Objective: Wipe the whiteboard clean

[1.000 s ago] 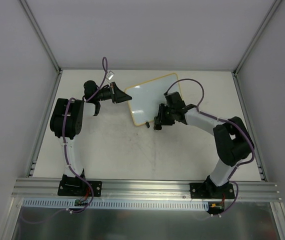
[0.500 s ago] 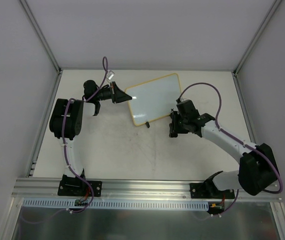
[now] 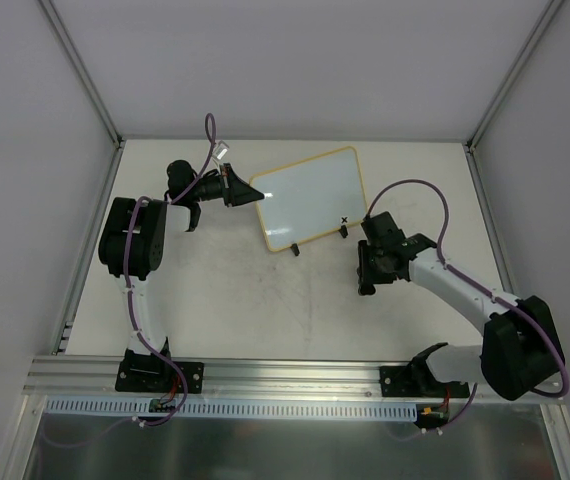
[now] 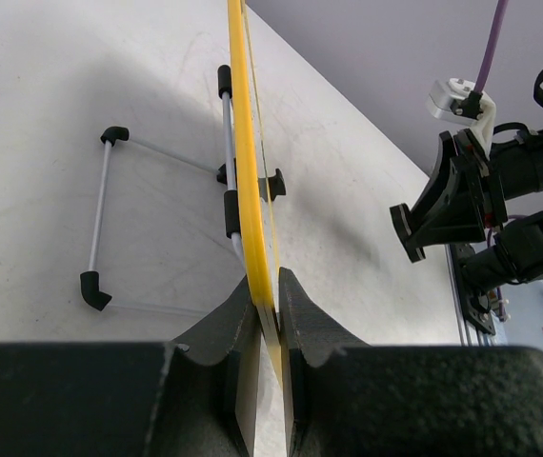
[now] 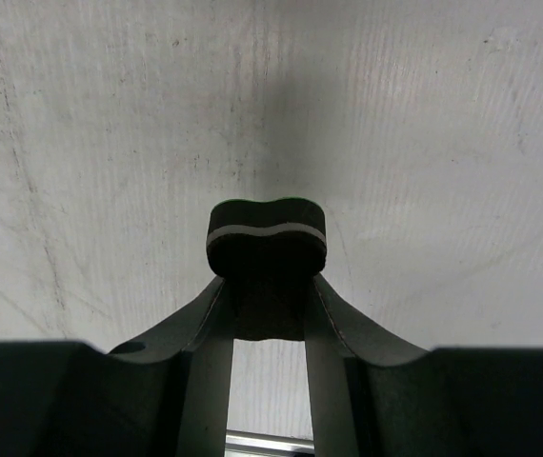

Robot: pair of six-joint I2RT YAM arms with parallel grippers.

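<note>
The whiteboard, white with a pale yellow rim, stands tilted at the back of the table, and its face looks blank apart from a glare spot and a small black x mark near its near right corner. My left gripper is shut on its left edge. In the left wrist view the yellow rim runs edge-on between my left gripper's jaws. My right gripper hovers over the table, off the board's near right corner. It is shut on a small black bone-shaped eraser, which sticks out past the right gripper's tips.
Two black clip feet stick out at the board's near edge. A thin wire stand props the board from behind. Grey walls enclose the table, and an aluminium rail runs along its near edge.
My right arm has drawn back from the board's near edge toward the near right, carrying the eraser. The left arm and the board have stayed still.
</note>
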